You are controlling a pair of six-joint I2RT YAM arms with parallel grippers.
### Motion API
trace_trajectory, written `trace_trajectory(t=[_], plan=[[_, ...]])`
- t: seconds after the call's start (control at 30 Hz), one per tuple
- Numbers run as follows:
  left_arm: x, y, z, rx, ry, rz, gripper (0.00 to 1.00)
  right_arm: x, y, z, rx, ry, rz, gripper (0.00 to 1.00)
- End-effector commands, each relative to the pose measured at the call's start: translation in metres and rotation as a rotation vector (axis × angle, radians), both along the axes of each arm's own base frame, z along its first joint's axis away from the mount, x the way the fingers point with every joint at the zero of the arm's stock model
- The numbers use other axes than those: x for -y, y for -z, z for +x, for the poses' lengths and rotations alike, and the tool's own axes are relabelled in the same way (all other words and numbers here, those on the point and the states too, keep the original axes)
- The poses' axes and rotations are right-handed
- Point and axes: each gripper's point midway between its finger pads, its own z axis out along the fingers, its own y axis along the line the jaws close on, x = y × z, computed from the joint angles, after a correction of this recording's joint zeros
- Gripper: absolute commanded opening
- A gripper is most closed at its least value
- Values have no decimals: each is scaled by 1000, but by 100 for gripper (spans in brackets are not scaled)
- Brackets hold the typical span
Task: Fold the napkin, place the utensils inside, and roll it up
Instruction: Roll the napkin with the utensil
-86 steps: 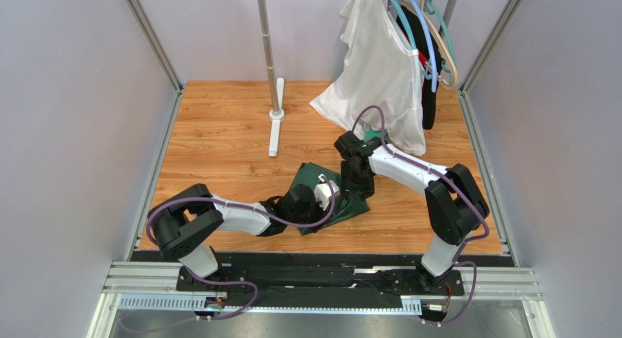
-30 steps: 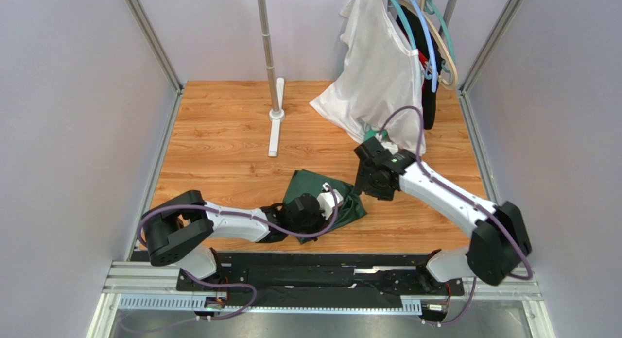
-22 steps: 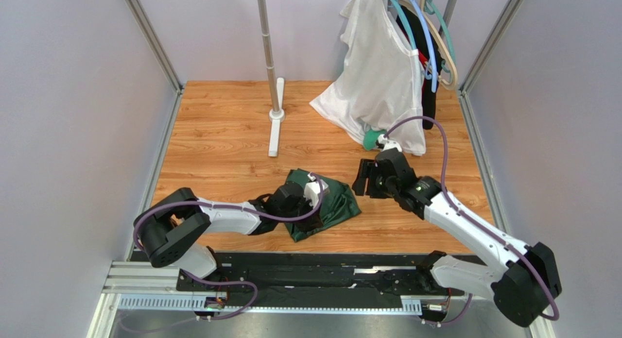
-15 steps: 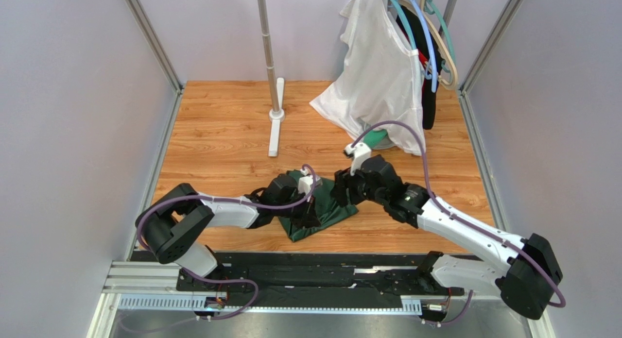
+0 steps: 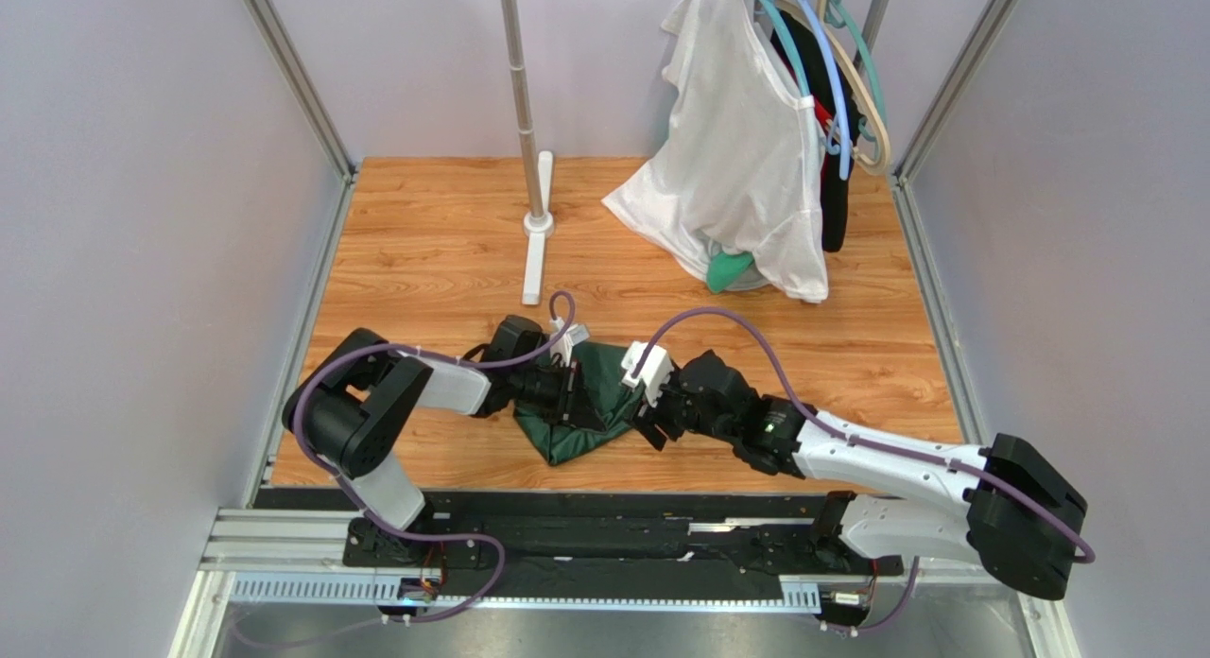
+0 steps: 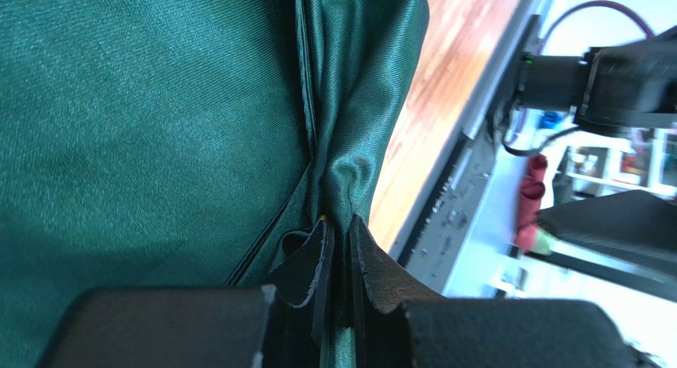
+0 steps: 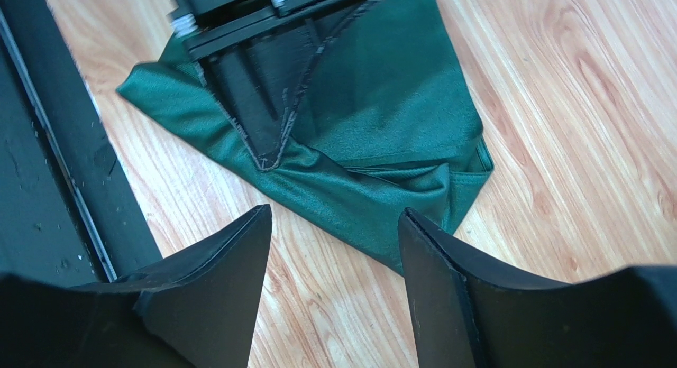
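Observation:
The dark green napkin [image 5: 597,400] lies bunched on the wooden table between my two grippers. My left gripper [image 5: 565,392] is at its left side and is shut on a raised fold of the cloth [image 6: 350,146], pinched between the pads [image 6: 318,261]. My right gripper [image 5: 651,407] is open and empty just right of the napkin. In the right wrist view its fingertips [image 7: 253,233] hover over bare wood beside the napkin's near edge [image 7: 373,193], facing the left gripper's fingers [image 7: 262,106]. No utensils are in view.
A white garment [image 5: 739,134] hangs on hangers at the back right, with a brighter green cloth [image 5: 729,271] under its hem. A metal stand pole [image 5: 523,105] and its base [image 5: 534,261] stand at the back centre. The black rail [image 5: 625,505] runs along the near edge.
My right arm has turned and risen a little at the napkin's right side, with the gripper open. My left gripper has drawn the napkin leftward and stays shut on it.

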Motion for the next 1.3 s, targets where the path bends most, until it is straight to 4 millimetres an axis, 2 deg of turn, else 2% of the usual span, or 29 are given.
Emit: trace_trajectory(t=[0.0, 0.13, 0.17, 0.4, 0.87, 0.97, 1.1, 1.27], plan=[[3, -9, -5, -84, 31, -66, 8, -20, -11, -5, 157, -123, -4, 64], [2, -13, -6, -112, 36, -99, 8, -26, 4, -7, 218, -147, -92, 64], [1, -12, -6, -131, 27, -100, 8, -30, 15, -9, 217, -166, -124, 64], [1, -14, -6, -163, 34, -125, 8, -52, 35, -22, 325, -238, -212, 64], [-1, -12, -9, -173, 47, -124, 7, -59, 68, -14, 499, -265, -385, 60], [0, -11, -10, -176, 53, -124, 6, -60, 76, -14, 495, -279, -423, 55], [1, -13, -10, -174, 61, -134, 5, -59, 83, -19, 463, -300, -428, 37], [2, -16, -9, -166, 67, -142, 5, -54, 95, -25, 387, -313, -474, 22]])
